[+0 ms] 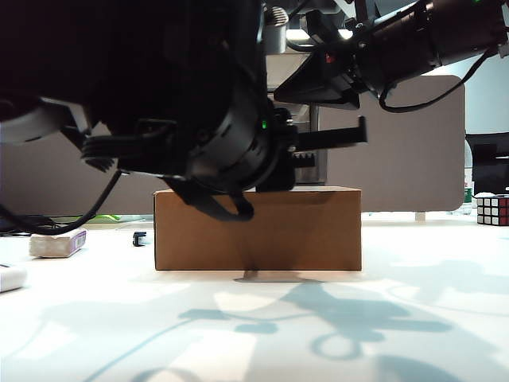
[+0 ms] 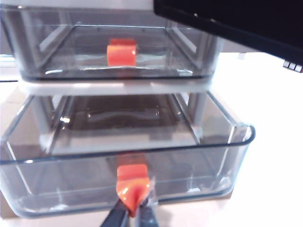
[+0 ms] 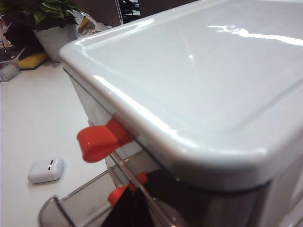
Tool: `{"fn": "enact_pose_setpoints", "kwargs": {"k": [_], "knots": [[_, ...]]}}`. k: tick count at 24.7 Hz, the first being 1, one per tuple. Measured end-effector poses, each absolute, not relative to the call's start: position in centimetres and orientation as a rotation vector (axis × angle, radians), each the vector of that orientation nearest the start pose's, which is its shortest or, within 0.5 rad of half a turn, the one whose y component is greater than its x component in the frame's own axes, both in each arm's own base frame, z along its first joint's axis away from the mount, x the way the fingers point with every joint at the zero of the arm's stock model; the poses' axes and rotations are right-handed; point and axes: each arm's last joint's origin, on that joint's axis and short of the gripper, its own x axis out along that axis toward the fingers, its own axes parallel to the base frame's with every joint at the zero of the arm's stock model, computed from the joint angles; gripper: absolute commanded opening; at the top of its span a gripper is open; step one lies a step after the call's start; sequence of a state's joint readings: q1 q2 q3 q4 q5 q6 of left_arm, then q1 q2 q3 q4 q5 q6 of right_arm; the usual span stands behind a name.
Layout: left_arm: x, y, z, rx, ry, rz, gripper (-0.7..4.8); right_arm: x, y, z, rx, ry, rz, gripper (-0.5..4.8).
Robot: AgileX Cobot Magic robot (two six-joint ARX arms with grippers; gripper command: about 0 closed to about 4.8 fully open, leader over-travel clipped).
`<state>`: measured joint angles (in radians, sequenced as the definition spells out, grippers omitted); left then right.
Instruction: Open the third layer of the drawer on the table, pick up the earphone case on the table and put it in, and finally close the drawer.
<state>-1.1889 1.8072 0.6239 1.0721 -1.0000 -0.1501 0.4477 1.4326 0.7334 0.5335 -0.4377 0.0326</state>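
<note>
The drawer unit's white top [image 3: 203, 71] fills the right wrist view. Its third layer [image 2: 227, 142], the lowest smoky drawer, stands pulled out. My left gripper [image 2: 135, 213] is shut on that drawer's red-orange tab handle [image 2: 132, 182]. The layer above [image 2: 121, 52] is closed. The earphone case [image 3: 46, 170], small, white and rounded, lies on the table [image 3: 28, 118] beside the open drawer. My right gripper [image 3: 137, 208] shows as dark fingers pressed together at the unit's front corner, with nothing between them. In the exterior view the left arm [image 1: 199, 119] hides most of the unit.
A brown cardboard box [image 1: 258, 229] stands mid-table under the arms. A white block with a purple edge [image 1: 57, 243] lies at the left, a puzzle cube [image 1: 493, 209] at the far right. A potted plant [image 3: 47, 19] stands on the table, at its far end.
</note>
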Motion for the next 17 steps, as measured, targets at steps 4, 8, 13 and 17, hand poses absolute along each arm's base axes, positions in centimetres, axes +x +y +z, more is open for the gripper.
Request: {"fn": "enact_pose_setpoints", "kwargs": {"k": [4, 8, 13, 17], "knots": [[12.2, -28.6, 14.5, -0.029, 0.065, -0.171, -0.06, 26.7, 14.2, 23.8, 0.037, 0.189, 0.880, -0.06], [11.3, -28.6, 14.3, -0.018, 0.064, -0.164, -0.04, 26.7, 14.2, 23.8, 0.041, 0.191, 0.879, -0.06], [11.2, -28.6, 14.4, -0.007, 0.065, -0.159, 2.13, 26.7, 14.2, 23.8, 0.045, 0.193, 0.888, -0.06], [10.1, -28.5, 15.6, 0.037, 0.076, -0.191, 2.13, 26.7, 14.2, 23.8, 0.045, 0.193, 0.889, -0.06]]}}
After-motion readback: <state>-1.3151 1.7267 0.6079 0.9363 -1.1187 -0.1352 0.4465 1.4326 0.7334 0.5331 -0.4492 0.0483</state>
